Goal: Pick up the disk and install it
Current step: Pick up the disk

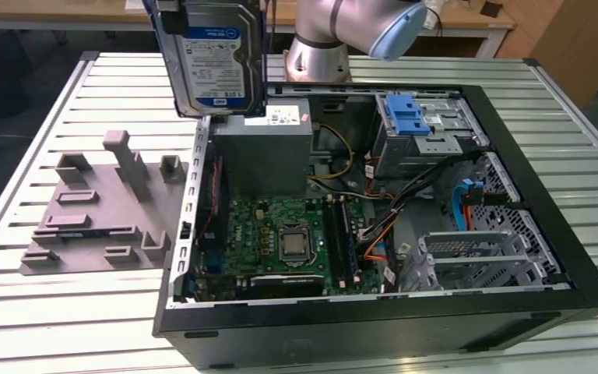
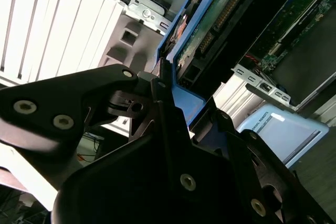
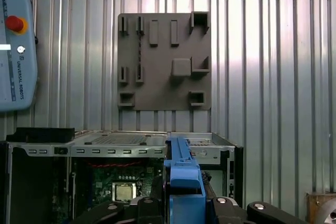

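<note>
One disk (image 1: pixel 212 61) hung in your pincer (image 2: pixel 176 95), lifted well clear of the bench (image 1: pixel 60 312). It stood on edge, with its white-and-blue label turned toward the exterior camera. In the exterior view it was high up at the far side of the scene, over the far corner of the open computer case (image 1: pixel 382 327) on the exterior view's left. The grey power box (image 1: pixel 262 144) sat just below it.

Your pincer was clamped on the disk. In the second wrist view its black fingers (image 2: pixel 163 93) pressed the blue frame around the disk from both sides, and the disk's green underside faced that camera. In the first wrist view the frame's blue edge stood up between the pincer's black parts, above the open case.

Inside the case, you had the green main board (image 1: pixel 278 234) lying flat on its floor. The blue bracket (image 1: pixel 411 115) sat atop the metal drive cage (image 1: pixel 423 144) at the far right. A grey plate (image 1: pixel 102 210) with raised blocks lay flat on the bench just beside the case, on the exterior view's left. Your arm (image 1: pixel 346 27) rose from the bench at the far side of the case. In the first wrist view a grey pendant (image 3: pixel 16 40) with a red button showed well apart from the plate.
</note>
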Tool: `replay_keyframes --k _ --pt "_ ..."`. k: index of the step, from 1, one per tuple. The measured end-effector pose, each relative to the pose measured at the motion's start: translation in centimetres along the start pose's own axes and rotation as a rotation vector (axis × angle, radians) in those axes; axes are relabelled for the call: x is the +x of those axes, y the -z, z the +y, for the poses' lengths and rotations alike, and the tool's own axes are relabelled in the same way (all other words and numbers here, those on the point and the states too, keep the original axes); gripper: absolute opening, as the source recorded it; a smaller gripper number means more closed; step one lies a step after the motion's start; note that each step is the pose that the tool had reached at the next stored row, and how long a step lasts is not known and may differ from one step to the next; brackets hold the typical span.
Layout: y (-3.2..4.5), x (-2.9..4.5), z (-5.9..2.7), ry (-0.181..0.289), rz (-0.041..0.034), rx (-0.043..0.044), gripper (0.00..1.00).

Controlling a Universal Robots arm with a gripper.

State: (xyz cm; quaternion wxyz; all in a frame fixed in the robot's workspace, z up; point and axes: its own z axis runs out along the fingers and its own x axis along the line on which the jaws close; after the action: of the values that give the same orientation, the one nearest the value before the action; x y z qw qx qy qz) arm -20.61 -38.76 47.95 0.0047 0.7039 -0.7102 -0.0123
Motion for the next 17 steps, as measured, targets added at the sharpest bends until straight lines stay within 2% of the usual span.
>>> replay_keyframes --k 6,13,17 --pt "-0.01 0.4 -0.45 0.0 0.0 0.0 0.36" --pt "-0.03 0.99 -2.12 0.0 0.0001 0.0 0.36" --pt "-0.07 1.52 -2.49 0.0 -0.0001 0.0 0.36"
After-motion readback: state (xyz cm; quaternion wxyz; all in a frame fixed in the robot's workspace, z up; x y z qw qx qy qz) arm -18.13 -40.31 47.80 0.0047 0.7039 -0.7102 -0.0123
